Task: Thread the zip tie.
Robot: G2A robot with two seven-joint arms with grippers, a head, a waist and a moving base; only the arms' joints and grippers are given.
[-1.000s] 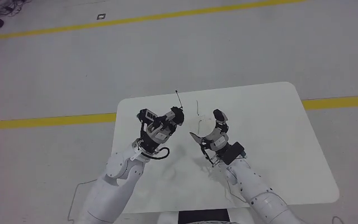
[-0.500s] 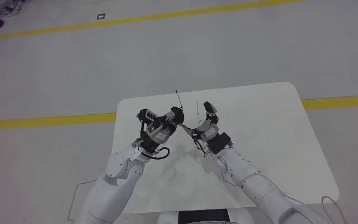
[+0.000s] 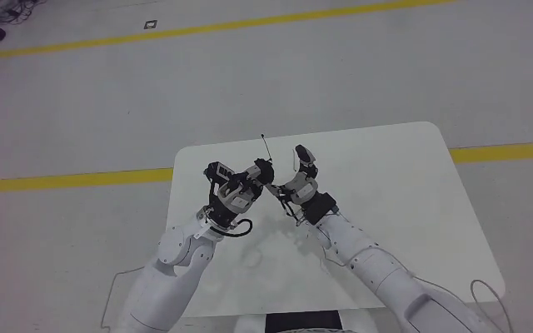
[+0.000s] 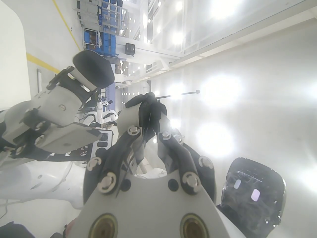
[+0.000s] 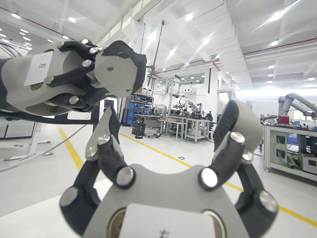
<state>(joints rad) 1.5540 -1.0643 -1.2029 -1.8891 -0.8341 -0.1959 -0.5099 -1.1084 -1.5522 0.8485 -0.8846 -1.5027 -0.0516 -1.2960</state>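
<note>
Zip tie (image 4: 178, 95) pinched in clenched left hand (image 3: 265, 173), long head end sticking out past fingertips, raised above desk (image 3: 400, 166). Right hand (image 5: 171, 115) spread wide, holding nothing, just beside left hand.

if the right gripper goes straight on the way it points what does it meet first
Probably the zip tie held by the left gripper, just ahead of the open right gripper; depth is unclear, so that gripper itself might come first.
</note>
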